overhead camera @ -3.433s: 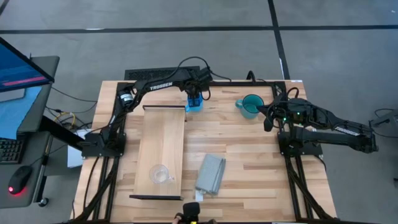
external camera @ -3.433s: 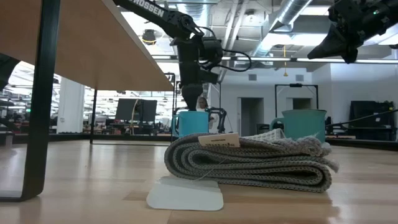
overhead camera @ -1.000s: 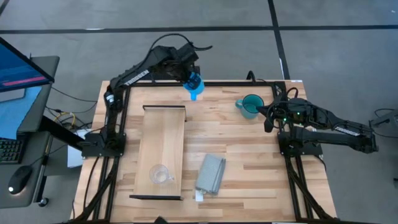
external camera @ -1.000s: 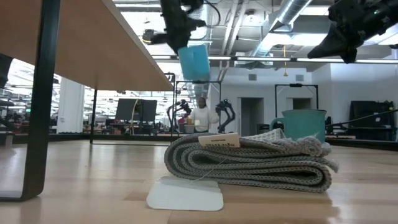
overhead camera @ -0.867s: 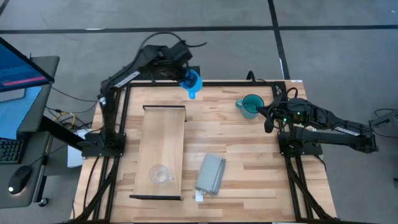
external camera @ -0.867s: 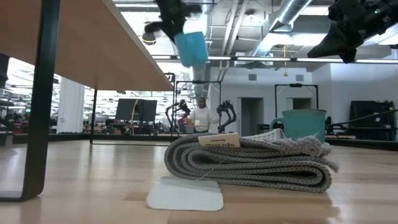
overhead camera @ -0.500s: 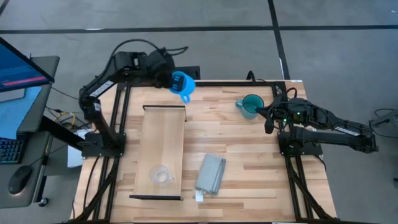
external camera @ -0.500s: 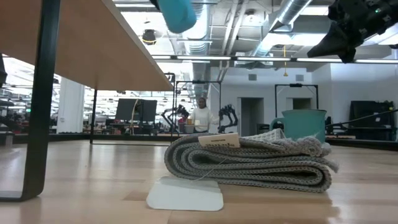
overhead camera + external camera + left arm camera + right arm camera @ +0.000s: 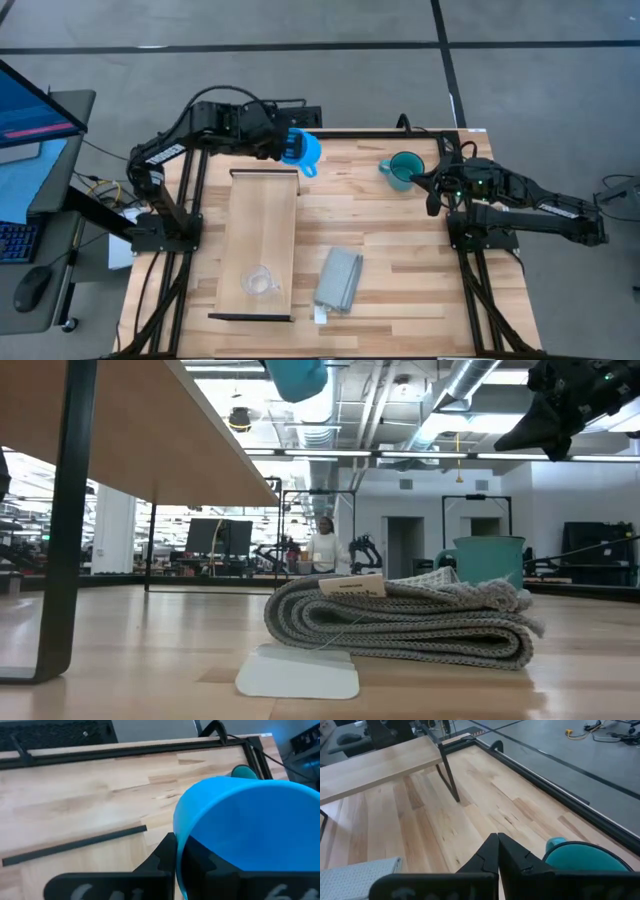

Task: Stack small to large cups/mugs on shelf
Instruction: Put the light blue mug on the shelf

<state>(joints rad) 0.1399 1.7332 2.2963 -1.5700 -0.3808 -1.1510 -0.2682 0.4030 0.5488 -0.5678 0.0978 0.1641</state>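
My left gripper is clamped on the bright blue mug, one dark finger pressed against its smooth wall; the other finger shows dark inside the mug, which fills much of the left wrist view. From above, the mug hangs tipped on its side in the air over the table's far edge, just past the far end of the shelf, a long pale wood board with dark end rails. At table level only its rounded bottom shows, cut off by the top edge. My right gripper waits just beside the teal mug, fingers pressed together and gripping nothing. The small clear cup stands on the shelf's near end, its glassy outline faint. A folded grey knitted cloth lies on the slatted tabletop beside the shelf.
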